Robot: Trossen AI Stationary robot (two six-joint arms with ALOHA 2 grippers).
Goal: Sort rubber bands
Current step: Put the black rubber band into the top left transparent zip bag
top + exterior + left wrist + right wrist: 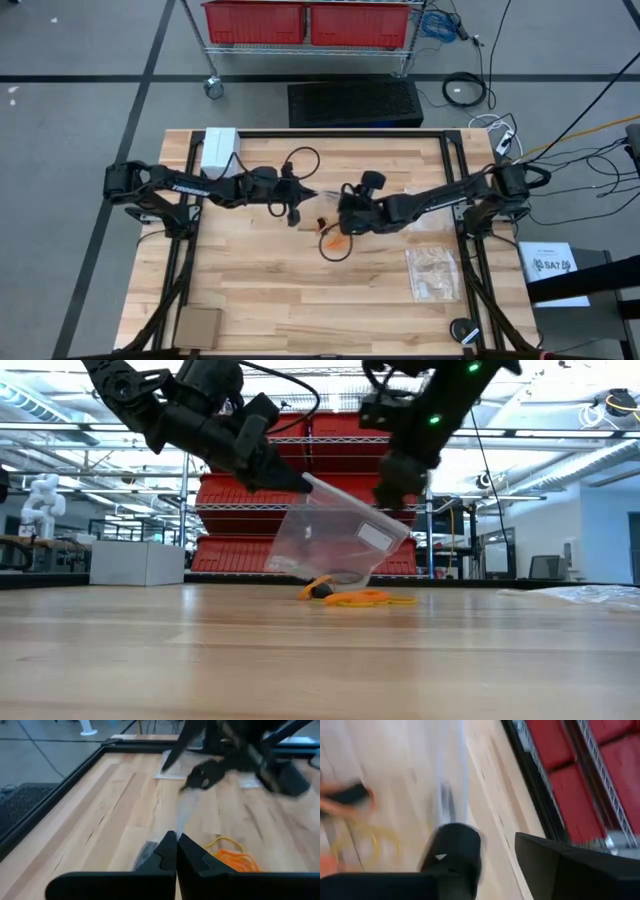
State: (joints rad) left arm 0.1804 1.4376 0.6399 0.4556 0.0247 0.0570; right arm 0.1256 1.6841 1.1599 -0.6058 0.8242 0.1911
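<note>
The wooden bench (260, 290) fills the high view, with both dark arms reaching toward its middle. Behind it, red bins (345, 495) on a wire rack show in the low view and, at an angle, in the right wrist view.

Only the low view shows the clear plastic bag (335, 540) plainly: it hangs tilted above the bench, one upper corner pinched by the left pincer (300, 482), whose fingers are pressed together on it. From above the bag is nearly invisible. The left wrist view confirms the fingers (167, 851) shut on a thin clear edge.

The right pincer (395, 485) sits at the bag's other upper corner; the right wrist view shows its fingers (454, 851) spread apart with a gap between them.

The rubber bands (335, 240) lie in a small orange and black heap on the bench, under the bag's low end, near mid-bench.
</note>
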